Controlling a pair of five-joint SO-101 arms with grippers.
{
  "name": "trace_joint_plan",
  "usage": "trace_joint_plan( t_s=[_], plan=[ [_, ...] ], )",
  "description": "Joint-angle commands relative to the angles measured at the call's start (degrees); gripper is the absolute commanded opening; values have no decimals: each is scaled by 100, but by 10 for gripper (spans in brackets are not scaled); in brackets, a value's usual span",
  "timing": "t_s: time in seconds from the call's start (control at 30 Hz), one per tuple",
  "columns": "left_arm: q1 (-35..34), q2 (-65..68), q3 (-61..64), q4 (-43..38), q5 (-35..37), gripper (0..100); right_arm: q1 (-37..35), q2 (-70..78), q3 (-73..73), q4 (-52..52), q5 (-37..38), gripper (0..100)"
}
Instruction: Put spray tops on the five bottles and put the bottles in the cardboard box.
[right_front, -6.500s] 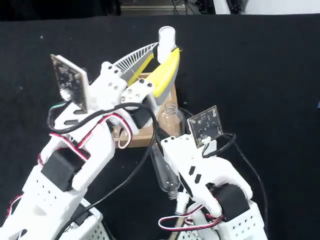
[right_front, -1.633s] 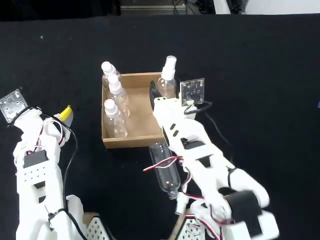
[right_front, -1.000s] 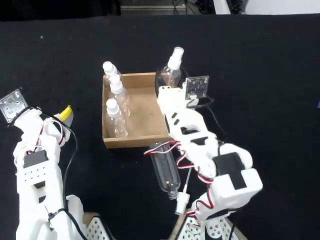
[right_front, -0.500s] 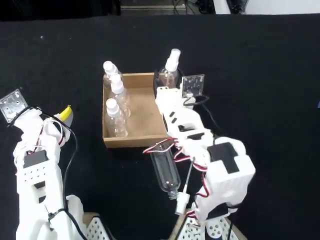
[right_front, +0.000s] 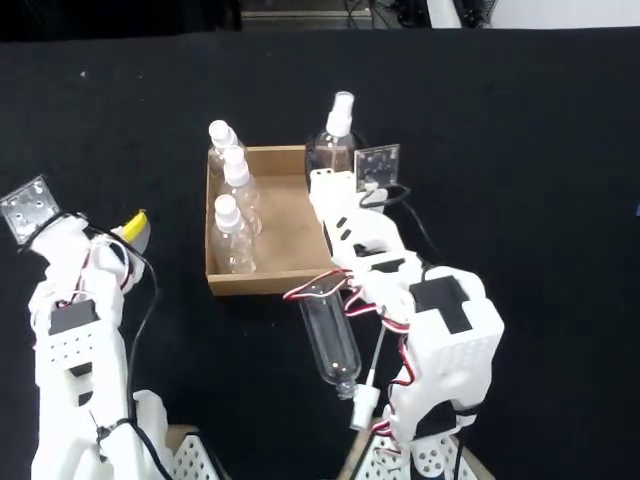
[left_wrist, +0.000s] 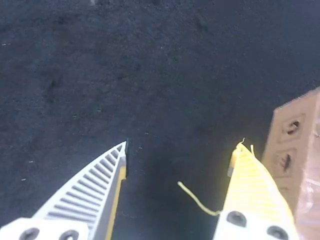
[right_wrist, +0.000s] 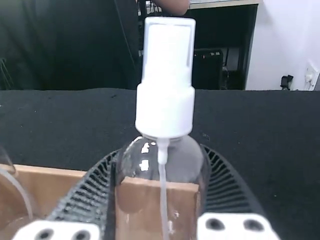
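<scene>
The capped bottle (right_front: 338, 140), gripped upright by the right pincer (right_wrist: 160, 162) at the cardboard box's (right_front: 290, 235) far right corner, should probably clear the wall and go down upright before release, apart from the three capped bottles (right_front: 236, 178) standing along the left wall, while the left pincer (left_wrist: 182, 146) gapes empty above the surface (right_front: 520, 200).

Right wrist view: the frame edge cuts off the lower body of the sprayer-topped bottle (right_wrist: 165, 100), and the jaws of the right gripper (right_wrist: 160, 155) cover its sides. From above, wires (right_front: 312, 292) cross the base of the lying bottle (right_front: 332, 345). Left wrist view: the cardboard box (left_wrist: 300, 145) runs off-frame.
</scene>
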Motion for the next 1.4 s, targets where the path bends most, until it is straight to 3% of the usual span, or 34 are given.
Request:
trace_joint_plan(
  t_s=[0.0,0.63,0.87,1.37],
  plan=[
    [189,-62,-84,-97,18,307,-141,31,-233,-53,70,124],
    [163,-18,-75,-123,0,307,-158,330,-110,-545,79,129],
    [163,-18,-75,-123,0,307,-308,365,-40,-510,316,253],
    [163,-18,-75,-123,0,307,-325,330,189,-800,396,257]
  ],
)
